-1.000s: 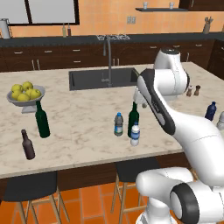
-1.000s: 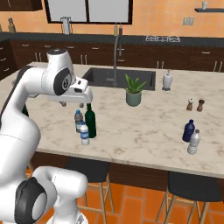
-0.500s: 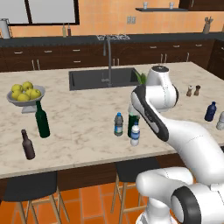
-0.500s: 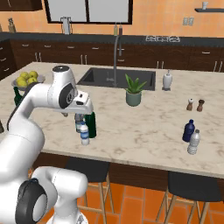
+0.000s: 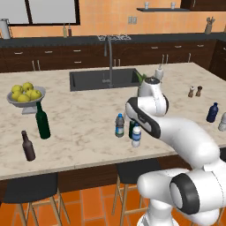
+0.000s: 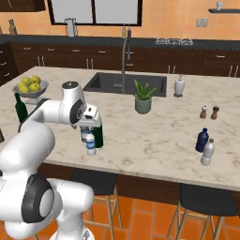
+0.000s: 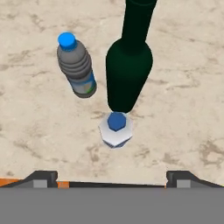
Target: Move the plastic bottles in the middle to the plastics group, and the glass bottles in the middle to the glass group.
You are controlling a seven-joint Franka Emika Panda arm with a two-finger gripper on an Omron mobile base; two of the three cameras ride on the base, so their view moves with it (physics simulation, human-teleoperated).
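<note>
My gripper (image 7: pixel 112 177) hangs open above the middle bottles, looking down on them, nothing between its fingertips (image 7: pixel 42 178). Just past them stands the paler water bottle (image 7: pixel 116 129), seen cap-on. Behind it rises the tall green wine bottle (image 7: pixel 129 65), with the greyer water bottle (image 7: pixel 76 72) to its left. From the base, my gripper (image 6: pixel 90 125) covers most of that wine bottle (image 6: pixel 99 137); the two water bottles (image 5: pixel 119 125) (image 5: pixel 137 134) stand at the near counter edge. The plastics group, a blue bottle (image 5: pixel 212 112) and a pale bottle (image 5: pixel 222 122), is far right. The glass group, a green bottle (image 5: pixel 43 121) and a brown bottle (image 5: pixel 28 145), is far left.
A bowl of yellow fruit (image 5: pixel 25 95) sits behind the glass group. The sink (image 5: pixel 103 78) with its tap lies at the back, a potted plant (image 6: pixel 143 97) and a soap dispenser (image 6: pixel 178 86) beside it. Two small shakers (image 6: pixel 209 112) stand behind the plastics group.
The arm has folded down and forward, bringing the hand from high above the counter to just over the middle bottles. The bottles and the base have stayed put.
</note>
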